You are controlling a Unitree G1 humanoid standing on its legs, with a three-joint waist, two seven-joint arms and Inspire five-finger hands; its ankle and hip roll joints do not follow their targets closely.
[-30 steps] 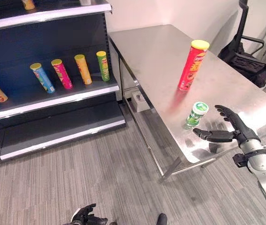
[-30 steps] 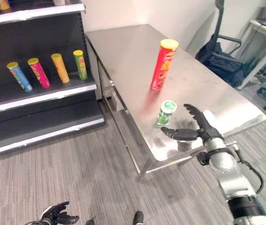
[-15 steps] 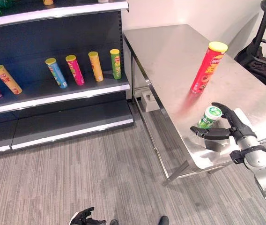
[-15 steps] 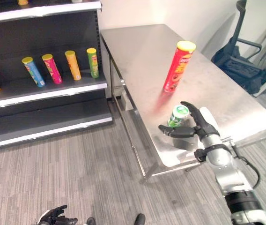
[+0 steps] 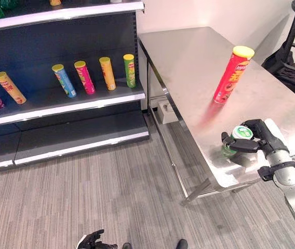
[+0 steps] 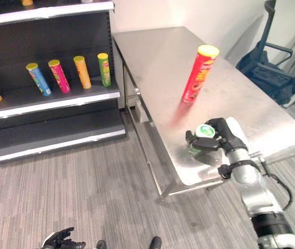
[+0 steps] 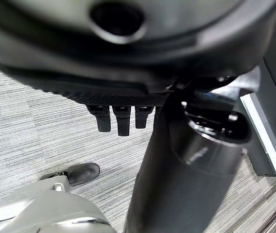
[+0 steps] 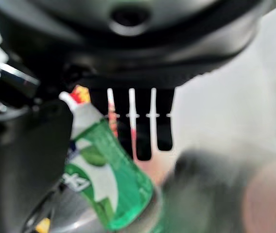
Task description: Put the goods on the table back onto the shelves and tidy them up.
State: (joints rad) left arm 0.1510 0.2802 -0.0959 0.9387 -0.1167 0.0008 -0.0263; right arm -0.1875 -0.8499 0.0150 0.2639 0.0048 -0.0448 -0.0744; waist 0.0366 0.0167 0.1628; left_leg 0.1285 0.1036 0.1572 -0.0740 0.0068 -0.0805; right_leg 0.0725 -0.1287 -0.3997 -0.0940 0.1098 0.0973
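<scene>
I have the right hand (image 5: 262,139) wrapped around the small green can (image 6: 201,136), near the table (image 5: 189,57) edge at five o'clock from the tall red tube (image 5: 229,73). It looks light, rigid and slick, so I grip mid-body. Left hand (image 5: 91,241) hangs open, empty.

The bench (image 5: 189,62) is brushed metal — smooth, with a dull sheen that mirrors the red tube (image 5: 229,74) standing on it. The small green tub (image 6: 202,136) looks like glossy plastic. The floor (image 5: 111,192) is matt, ribbed grey carpet; the shelves (image 5: 69,104) are dark and matt, with pale edges.
</scene>
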